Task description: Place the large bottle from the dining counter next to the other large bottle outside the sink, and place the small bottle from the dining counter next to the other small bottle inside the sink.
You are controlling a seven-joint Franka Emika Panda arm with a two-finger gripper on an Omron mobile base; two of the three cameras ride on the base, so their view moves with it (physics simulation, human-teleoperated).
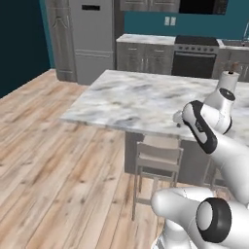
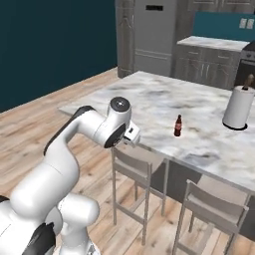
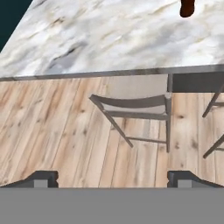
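A small brown bottle [image 2: 178,125] stands upright on the marble dining counter [image 2: 164,99], near its front edge. Its base also peeks in at the top right of the hand view, small brown bottle [image 3: 187,8]. My gripper [image 2: 133,133] hangs in front of the counter's edge, left of the bottle and well apart from it, above a stool. In the hand view my gripper [image 3: 112,177] is open, its two dark fingertips [image 3: 43,177] set wide apart with only floor and stool between them.
A white paper towel roll [image 2: 238,107] stands on the counter at the right. Grey stools [image 2: 134,167] [image 2: 214,204] are tucked along the counter's near side. A fridge [image 1: 90,39], cabinets and an oven [image 1: 194,58] line the far wall. Open wooden floor lies to the left.
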